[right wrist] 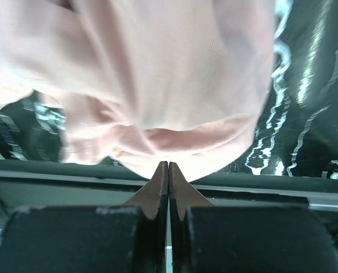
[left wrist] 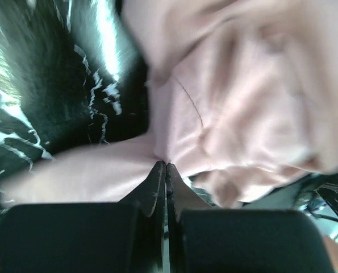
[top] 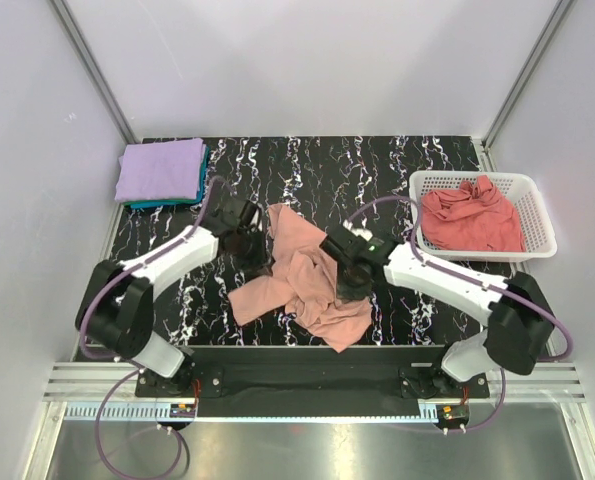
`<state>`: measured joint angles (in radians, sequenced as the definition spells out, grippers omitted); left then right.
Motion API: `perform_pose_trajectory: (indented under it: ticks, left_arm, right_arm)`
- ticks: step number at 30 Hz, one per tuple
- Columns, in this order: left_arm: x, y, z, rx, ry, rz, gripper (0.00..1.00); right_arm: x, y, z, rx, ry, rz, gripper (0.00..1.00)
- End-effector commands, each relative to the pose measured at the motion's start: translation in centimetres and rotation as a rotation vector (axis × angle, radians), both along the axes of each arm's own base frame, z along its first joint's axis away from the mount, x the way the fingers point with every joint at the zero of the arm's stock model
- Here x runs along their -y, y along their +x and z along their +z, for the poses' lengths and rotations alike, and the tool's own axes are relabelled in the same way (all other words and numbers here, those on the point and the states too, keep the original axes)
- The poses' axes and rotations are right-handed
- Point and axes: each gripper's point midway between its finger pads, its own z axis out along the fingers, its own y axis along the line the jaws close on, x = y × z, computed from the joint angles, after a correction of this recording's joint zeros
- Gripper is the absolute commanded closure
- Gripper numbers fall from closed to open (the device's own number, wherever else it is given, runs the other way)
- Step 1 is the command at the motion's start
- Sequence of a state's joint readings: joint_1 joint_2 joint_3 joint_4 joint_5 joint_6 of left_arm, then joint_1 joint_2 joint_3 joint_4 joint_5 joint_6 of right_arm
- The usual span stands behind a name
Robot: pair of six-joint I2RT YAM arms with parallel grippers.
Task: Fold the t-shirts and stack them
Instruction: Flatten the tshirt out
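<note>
A salmon-pink t-shirt (top: pixel 299 285) lies crumpled in the middle of the black marbled table. My left gripper (top: pixel 256 255) is at its left edge. In the left wrist view the jaws are pressed together (left wrist: pixel 165 165) with a fold of the pink cloth (left wrist: pixel 242 102) pinched at their tips. My right gripper (top: pixel 344 283) is at the shirt's right side, shut (right wrist: pixel 168 164) and empty above the cloth's edge (right wrist: pixel 157 68). A folded lavender t-shirt (top: pixel 160 168) lies on a teal one (top: pixel 167 203) at the back left. A rose-pink t-shirt (top: pixel 470 218) sits crumpled in the basket.
The white lattice basket (top: pixel 540 215) stands at the right edge of the table. White walls enclose the left, back and right sides. The black base rail (top: pixel 297 375) with both arm mounts runs along the near edge.
</note>
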<state>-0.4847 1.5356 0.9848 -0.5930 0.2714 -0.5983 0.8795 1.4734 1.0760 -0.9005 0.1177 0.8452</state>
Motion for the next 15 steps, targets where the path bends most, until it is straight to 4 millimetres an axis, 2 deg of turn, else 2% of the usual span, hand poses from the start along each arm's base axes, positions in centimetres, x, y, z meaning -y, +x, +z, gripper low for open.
perform_pose_trajectory:
  ticks: [1, 3, 4, 5, 6, 7, 8, 11, 12, 15]
  left_arm:
    - [-0.5, 1.8, 6.9, 0.172, 0.003, 0.013, 1.00]
    - [-1.4, 2.1, 8.7, 0.229, 0.025, 0.045, 1.00]
    - [-1.7, 2.2, 9.3, 0.242, 0.033, 0.059, 1.00]
    - [-2.2, 2.4, 9.7, 0.261, 0.048, 0.079, 1.00]
    - [-2.2, 2.5, 9.9, 0.270, 0.049, 0.084, 1.00]
    - [-2.3, 2.7, 10.0, 0.274, 0.054, 0.090, 1.00]
    - [-2.5, 3.0, 9.7, 0.269, 0.071, 0.099, 1.00]
    - [-3.4, 3.9, 8.7, 0.249, 0.110, 0.127, 1.00]
    - [-3.7, 4.2, 7.9, 0.225, 0.126, 0.136, 1.00]
    - [-4.9, 5.3, 7.2, 0.197, 0.129, 0.183, 1.00]
  right_arm:
    - [1.9, 1.7, 4.9, 0.141, -0.072, -0.027, 1.00]
    - [1.5, 1.7, 5.3, 0.140, -0.058, -0.004, 1.00]
    - [0.6, 0.9, 5.0, 0.100, -0.016, 0.065, 0.94]
    - [-1.1, 1.3, 5.0, 0.116, 0.056, 0.099, 0.84]
    - [-2.3, 0.6, 4.9, 0.082, 0.114, 0.154, 0.74]
    - [-2.7, 0.4, 4.2, 0.070, 0.125, 0.167, 0.67]
    - [-3.5, 0.6, 4.1, 0.084, 0.145, 0.179, 0.55]
    - [-4.8, 0.5, 3.3, 0.094, 0.153, 0.218, 0.44]
    - [-5.1, 0.4, 3.1, 0.102, 0.150, 0.237, 0.43]
    - [-6.7, -0.6, 1.6, 0.098, 0.125, 0.298, 0.43]
